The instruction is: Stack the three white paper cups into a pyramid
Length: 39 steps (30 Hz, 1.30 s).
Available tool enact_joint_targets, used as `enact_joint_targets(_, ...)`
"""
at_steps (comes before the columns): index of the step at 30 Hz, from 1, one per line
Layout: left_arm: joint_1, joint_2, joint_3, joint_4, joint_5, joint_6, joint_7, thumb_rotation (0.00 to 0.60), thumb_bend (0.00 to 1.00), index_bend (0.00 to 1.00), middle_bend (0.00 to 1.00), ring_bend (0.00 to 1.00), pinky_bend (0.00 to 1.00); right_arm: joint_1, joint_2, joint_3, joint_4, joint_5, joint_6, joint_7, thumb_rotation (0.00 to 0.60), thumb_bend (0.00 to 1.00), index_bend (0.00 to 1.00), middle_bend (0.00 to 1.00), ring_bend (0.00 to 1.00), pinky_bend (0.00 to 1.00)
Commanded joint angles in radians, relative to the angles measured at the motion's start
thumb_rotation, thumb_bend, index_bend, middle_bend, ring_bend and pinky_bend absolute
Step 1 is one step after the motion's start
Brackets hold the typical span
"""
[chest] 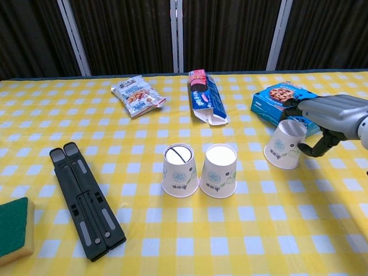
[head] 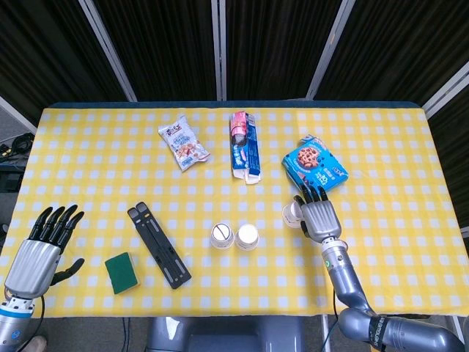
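Note:
Two white paper cups stand upside down side by side at the table's middle, also seen in the head view as the left cup and the right cup. A third cup sits upside down to their right, leaning slightly. My right hand curves around this cup, fingers behind it and thumb at its right side; I cannot tell if they touch. My left hand hovers with fingers spread at the front left edge, holding nothing.
A black folding stand and a green sponge lie at the front left. Along the back are a snack bag, a biscuit pack and a blue cookie box, the box just behind the third cup.

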<state>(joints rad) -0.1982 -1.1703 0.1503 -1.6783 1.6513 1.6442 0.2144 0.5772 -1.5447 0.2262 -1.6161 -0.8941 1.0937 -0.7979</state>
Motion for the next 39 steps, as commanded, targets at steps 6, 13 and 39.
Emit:
enact_joint_targets(6, 0.013, 0.001, -0.019, -0.003, 0.012, -0.019, 0.002, 0.6, 0.21, 0.0, 0.0, 0.0, 0.0, 0.011, 0.003, -0.013, -0.004, -0.037, 0.026, 0.043, 0.6, 0.38, 0.36, 0.02, 0.0, 0.0)
enact_joint_targets(13, 0.019, 0.003, -0.036, -0.007, 0.007, -0.04, 0.004, 0.6, 0.21, 0.0, 0.0, 0.0, 0.0, 0.03, 0.03, -0.003, -0.094, -0.067, 0.063, 0.026, 0.6, 0.38, 0.36, 0.03, 0.0, 0.0)
enact_joint_targets(39, 0.046, 0.009, -0.073, -0.012, 0.034, -0.072, -0.007, 0.6, 0.21, 0.0, 0.0, 0.0, 0.0, 0.213, -0.094, 0.017, -0.405, -0.037, 0.245, -0.331, 0.6, 0.38, 0.37, 0.03, 0.0, 0.0)
